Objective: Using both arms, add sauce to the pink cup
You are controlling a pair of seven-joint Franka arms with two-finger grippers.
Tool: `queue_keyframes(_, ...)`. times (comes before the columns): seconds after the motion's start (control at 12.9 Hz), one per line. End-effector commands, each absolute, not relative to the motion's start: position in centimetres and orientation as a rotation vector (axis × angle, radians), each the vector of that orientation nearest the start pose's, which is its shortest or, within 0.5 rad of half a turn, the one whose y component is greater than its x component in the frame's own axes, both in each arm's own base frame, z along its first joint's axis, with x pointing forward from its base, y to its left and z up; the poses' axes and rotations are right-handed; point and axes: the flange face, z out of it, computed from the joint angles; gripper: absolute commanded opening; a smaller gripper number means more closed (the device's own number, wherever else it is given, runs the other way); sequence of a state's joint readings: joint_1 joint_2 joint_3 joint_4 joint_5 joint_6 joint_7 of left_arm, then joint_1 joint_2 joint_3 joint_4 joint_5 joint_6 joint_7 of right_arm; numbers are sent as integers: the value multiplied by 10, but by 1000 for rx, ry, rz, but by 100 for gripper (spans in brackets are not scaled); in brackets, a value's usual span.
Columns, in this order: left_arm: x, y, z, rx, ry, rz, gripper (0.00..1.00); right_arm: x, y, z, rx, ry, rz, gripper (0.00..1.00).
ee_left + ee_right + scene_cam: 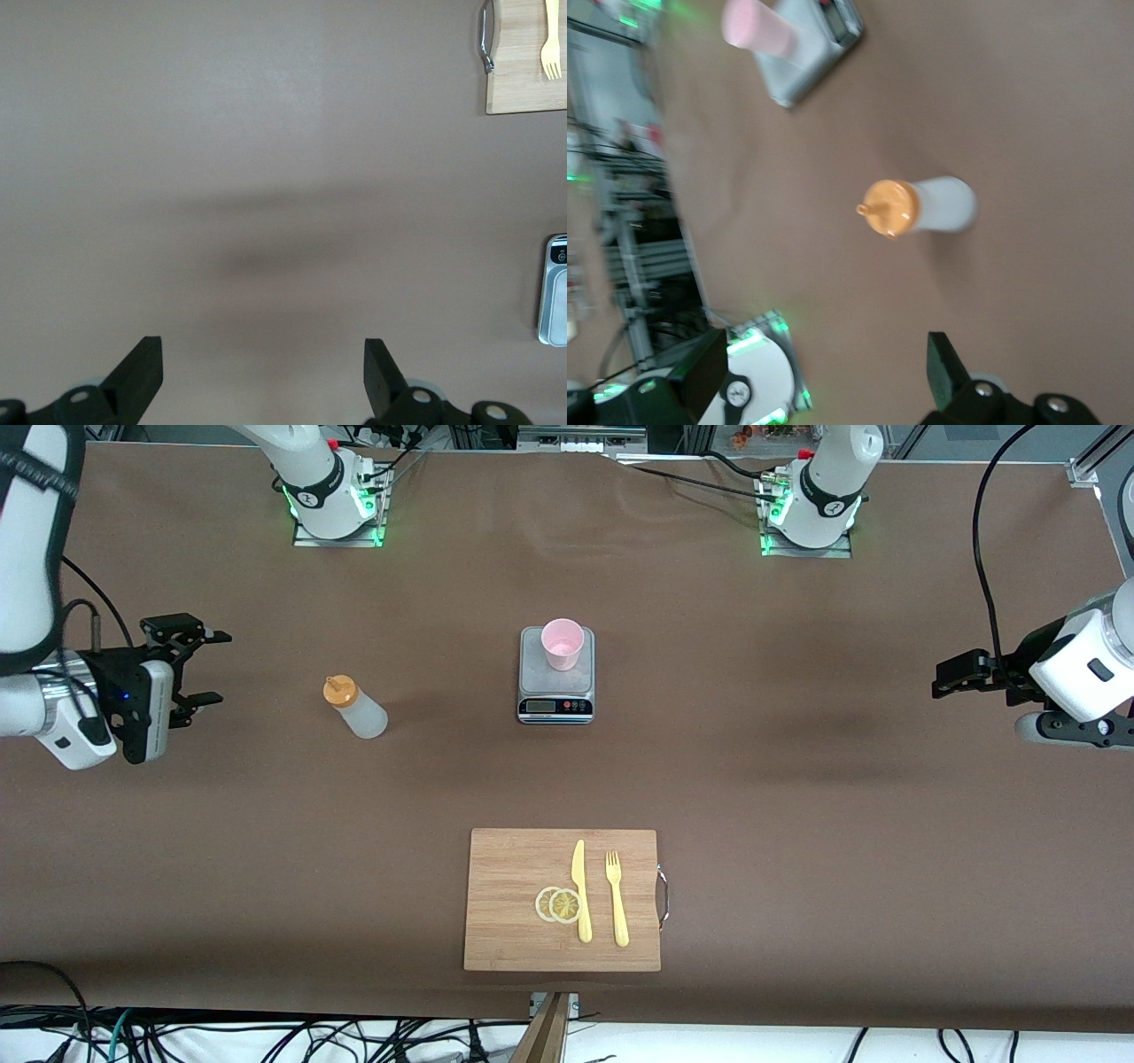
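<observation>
The sauce bottle (356, 708), whitish with an orange nozzle cap, stands upright on the table, toward the right arm's end from the scale. The right wrist view shows it too (926, 206). The pink cup (563, 643) stands on the scale's steel plate (536, 676), also in the right wrist view (757, 27). My right gripper (213, 669) is open and empty in the air, apart from the bottle at the right arm's end; its fingers frame bare table (824, 363). My left gripper (941, 682) is open and empty over bare table (263, 363) at the left arm's end.
A wooden cutting board (505, 903) lies nearer the front camera than the scale, with two lemon slices (558, 904), a yellow knife (580, 890) and a yellow fork (616, 899). The scale's edge (556, 292) and the board's corner (523, 80) show in the left wrist view.
</observation>
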State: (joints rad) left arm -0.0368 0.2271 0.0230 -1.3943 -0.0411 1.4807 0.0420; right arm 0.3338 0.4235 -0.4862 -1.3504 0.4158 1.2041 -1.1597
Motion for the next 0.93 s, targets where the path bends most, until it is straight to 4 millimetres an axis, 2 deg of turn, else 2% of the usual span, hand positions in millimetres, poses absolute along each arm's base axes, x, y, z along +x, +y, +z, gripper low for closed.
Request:
queue_keyframes(0.0, 613, -15, 573, -3185, 74, 214, 100, 585, 19, 495, -2504, -1209, 365, 99)
queue_keyframes(0.23, 613, -16, 574, -3185, 77, 212, 100, 565, 18, 512, -2794, -922, 448, 99)
queue_keyframes(0.39, 613, -14, 574, -3186, 72, 212, 100, 552, 22, 522, -2965, -777, 389, 99)
queue_keyframes(0.54, 613, -14, 574, -3186, 72, 212, 100, 536, 24, 528, -3108, -593, 236, 99)
queue_keyframes(0.7, 613, -14, 574, -3186, 74, 212, 100, 529, 18, 533, -3143, -367, 167, 99)
queue_keyframes(0.78, 613, -14, 574, -3186, 72, 212, 100, 528, 14, 534, -3152, -160, 173, 99)
queue_keyframes(0.85, 613, -14, 574, -3186, 72, 212, 100, 526, 32, 539, -3158, -91, 178, 99)
